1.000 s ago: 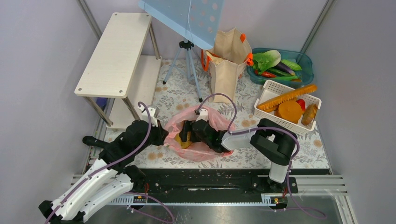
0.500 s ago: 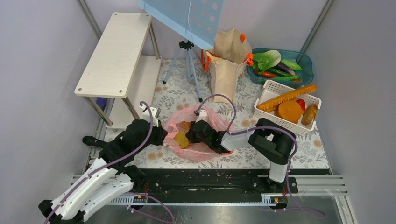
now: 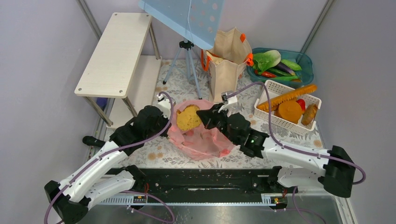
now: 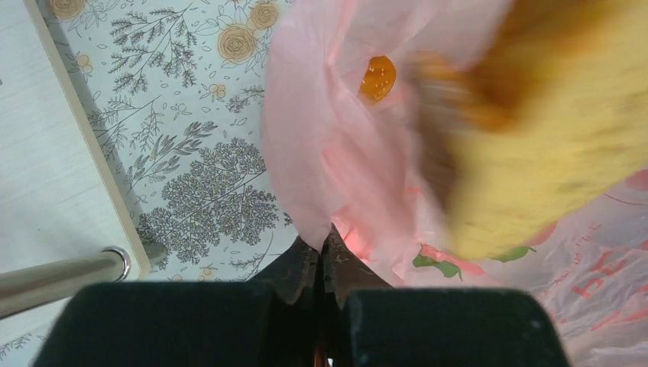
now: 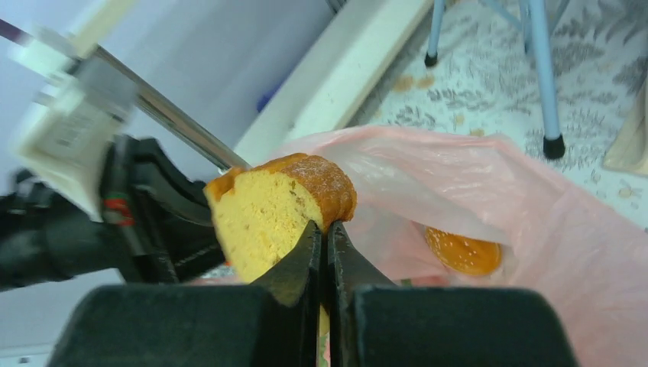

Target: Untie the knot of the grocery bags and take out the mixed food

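Bag point(image 3: 198, 135): pink plastic, you see it at the table's centre, mouth open toward 12 o'clock, crumpled on the floral mat point(image 3: 243, 105).
Left gripper point(image 4: 321, 256): your left fingers are pressed together on a fold of the bag's rim at its 9 o'clock side; pink film fans out from between the tips.
Right gripper point(image 5: 322, 233): jaws closed tight, pinching the lower edge of the bread slice point(image 5: 279, 206); you hold it above the bag's open mouth.
Bread slice: yellow cut face, brown sugared crust; in the top view point(image 3: 187, 117) it sits at the bag's 11 o'clock, between your 2 grippers.
Still inside: 1 round orange piece point(image 5: 462, 251) lies in the bag, at 3 o'clock from the slice in the right wrist view; a green bit point(image 4: 437, 264) shows through the film in the left wrist view.
Tote point(image 3: 226, 65): beige with orange handles, upright at 12 o'clock from the bag, almost touching it.
White basket point(image 3: 268, 91): at 2 o'clock, holding a long loaf, an orange round and more.
Blue tray point(image 3: 303, 60): beyond the basket, with leafy greens.
Tripod point(image 3: 187, 63): at 12 o'clock, just left of the tote.
Shelf point(image 3: 116, 51): at 10 o'clock.
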Controlling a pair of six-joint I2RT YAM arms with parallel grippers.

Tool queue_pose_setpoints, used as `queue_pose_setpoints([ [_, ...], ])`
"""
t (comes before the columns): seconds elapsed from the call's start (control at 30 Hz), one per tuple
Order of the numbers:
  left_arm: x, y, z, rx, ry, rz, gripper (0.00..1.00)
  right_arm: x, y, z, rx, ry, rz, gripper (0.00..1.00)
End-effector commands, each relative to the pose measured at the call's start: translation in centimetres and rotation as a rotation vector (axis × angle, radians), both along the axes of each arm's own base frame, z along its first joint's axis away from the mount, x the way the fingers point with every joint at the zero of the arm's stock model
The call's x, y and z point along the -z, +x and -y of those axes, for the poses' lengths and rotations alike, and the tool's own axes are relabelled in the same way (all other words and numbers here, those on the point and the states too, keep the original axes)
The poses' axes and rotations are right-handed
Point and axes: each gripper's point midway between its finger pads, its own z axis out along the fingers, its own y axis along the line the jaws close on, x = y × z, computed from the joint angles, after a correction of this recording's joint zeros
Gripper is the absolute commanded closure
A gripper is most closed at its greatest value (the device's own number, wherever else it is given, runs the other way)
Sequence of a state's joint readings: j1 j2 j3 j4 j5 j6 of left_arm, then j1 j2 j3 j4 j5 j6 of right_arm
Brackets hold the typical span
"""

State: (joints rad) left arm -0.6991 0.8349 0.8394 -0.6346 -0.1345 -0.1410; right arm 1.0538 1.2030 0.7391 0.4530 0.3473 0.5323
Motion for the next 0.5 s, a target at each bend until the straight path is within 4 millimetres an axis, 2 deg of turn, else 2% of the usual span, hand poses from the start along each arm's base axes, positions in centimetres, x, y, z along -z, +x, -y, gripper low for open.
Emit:
queue_pose_setpoints([
  [0.0,-0.8,0.9,0.5,0.037,0.022,0.058,1.0,-0.8,0.0,2.4,0.052,-0.042,0.057,1.0],
  [0.17,0.0,1.1,-0.4,-0.009,0.04,0.055,1.0,-1.6,-0.6,4.3,0.075,-0.012,0.065,1.0],
  [0.3,0.4,1.3,-0.6,-0.03,0.055,0.048,1.0,-3.3,-0.7,6.9,0.136,-0.029,0.11,1.0],
  [0.47,0.9,1.4,-0.9,-0.049,0.075,0.035,1.0,-8.4,-0.9,12.7,0.254,-0.179,0.223,1.0],
])
